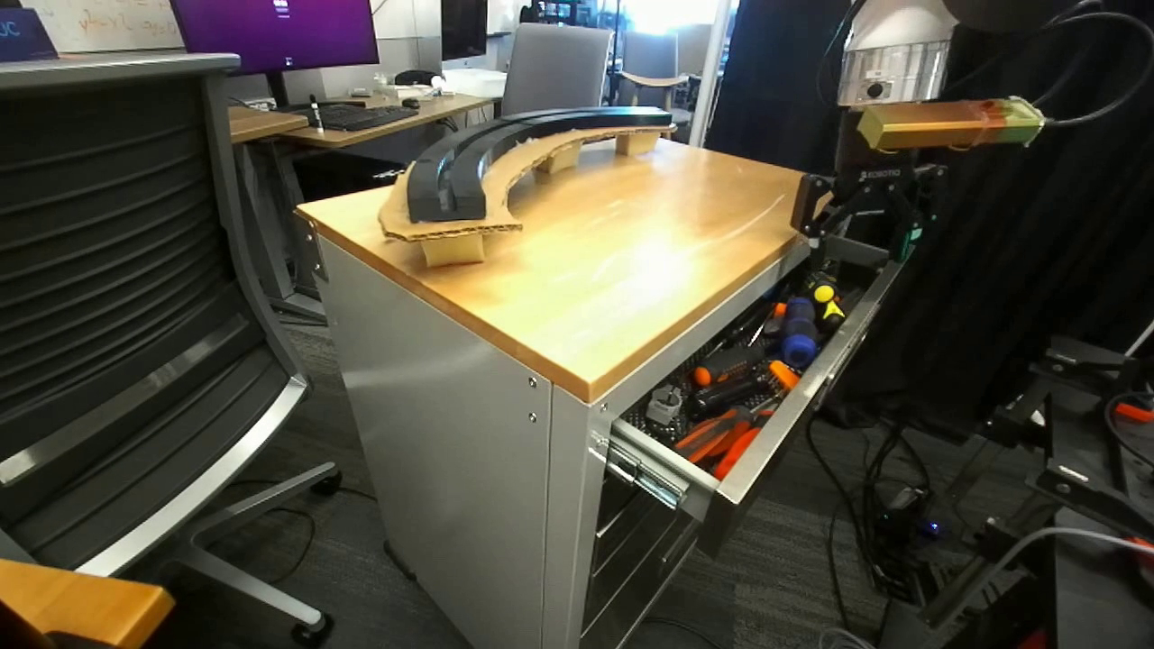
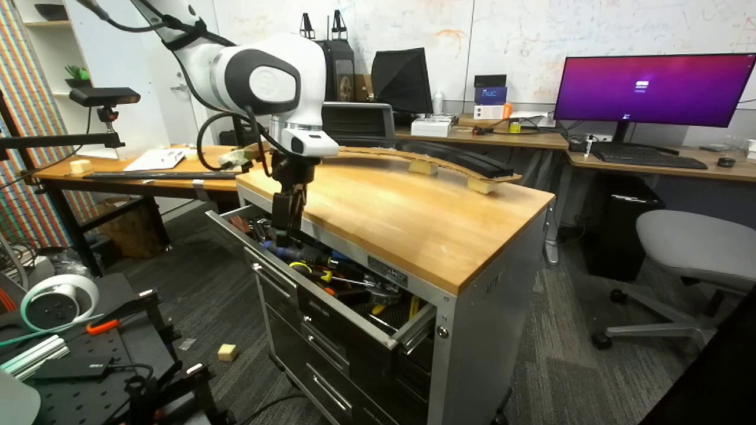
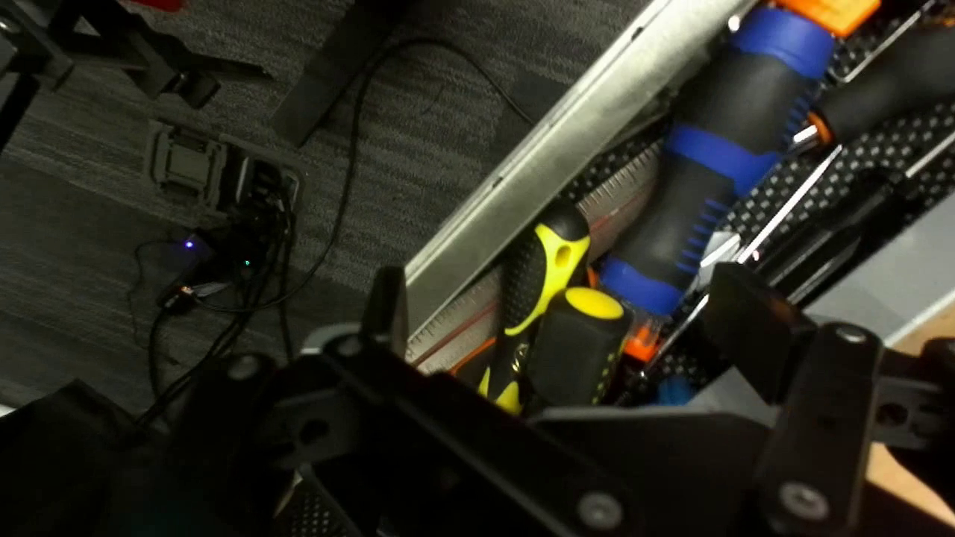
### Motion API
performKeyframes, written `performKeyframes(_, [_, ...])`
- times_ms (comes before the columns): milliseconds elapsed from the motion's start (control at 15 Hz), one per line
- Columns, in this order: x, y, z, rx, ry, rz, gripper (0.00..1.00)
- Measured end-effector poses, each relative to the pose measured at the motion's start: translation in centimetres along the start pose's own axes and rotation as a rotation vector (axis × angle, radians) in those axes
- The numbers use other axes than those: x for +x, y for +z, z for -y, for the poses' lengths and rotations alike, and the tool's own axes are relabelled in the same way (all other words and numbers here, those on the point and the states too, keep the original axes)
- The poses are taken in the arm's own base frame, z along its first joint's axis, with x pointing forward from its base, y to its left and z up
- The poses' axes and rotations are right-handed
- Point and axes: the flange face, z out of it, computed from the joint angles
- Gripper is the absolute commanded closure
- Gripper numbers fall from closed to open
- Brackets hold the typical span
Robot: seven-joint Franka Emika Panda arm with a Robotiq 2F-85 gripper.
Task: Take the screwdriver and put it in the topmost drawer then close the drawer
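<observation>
Grey metal topmost drawer (image 1: 783,424) pulled out; gripper (image 3: 567,313) over it, fingers spread wide, holding nothing; probable screwdriver (image 3: 574,356), stubby black with yellow end, lies in drawer, identity unsure; finger looks near front rim, so lift straight up first; then move outside, press mid-front, push slow and square till flush.

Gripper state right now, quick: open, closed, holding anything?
Gripper: open, its jaws standing wide apart, holding nothing.
</observation>
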Motion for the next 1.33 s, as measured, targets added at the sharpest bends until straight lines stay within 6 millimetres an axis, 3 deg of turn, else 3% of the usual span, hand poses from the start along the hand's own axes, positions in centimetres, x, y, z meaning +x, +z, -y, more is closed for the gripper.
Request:
performKeyframes(267, [-0.6, 1.8, -1.7, -0.08, -0.148, 0.109, 0.0])
performKeyframes(467, [-0.7, 2.2, -1.8, -0.14, -0.193, 0.09, 0.0])
performKeyframes(667, [-0.2, 1.8, -0.8, -0.162, -0.206, 0.034, 0.0])
performKeyframes(867, [0.6, 1.5, 1.5, -0.154, -0.22, -0.004, 0.0])
performKeyframes(933, [0.8, 1.6, 2.3, -0.151, -0.226, -0.01, 0.25])
performKeyframes(1000, [1.1, 1.6, 3.1, -0.148, -0.232, -0.015, 0.27])
performKeyframes(1333, [1.1, 3.1, 4.4, -0.185, -0.27, -0.016, 0.66])
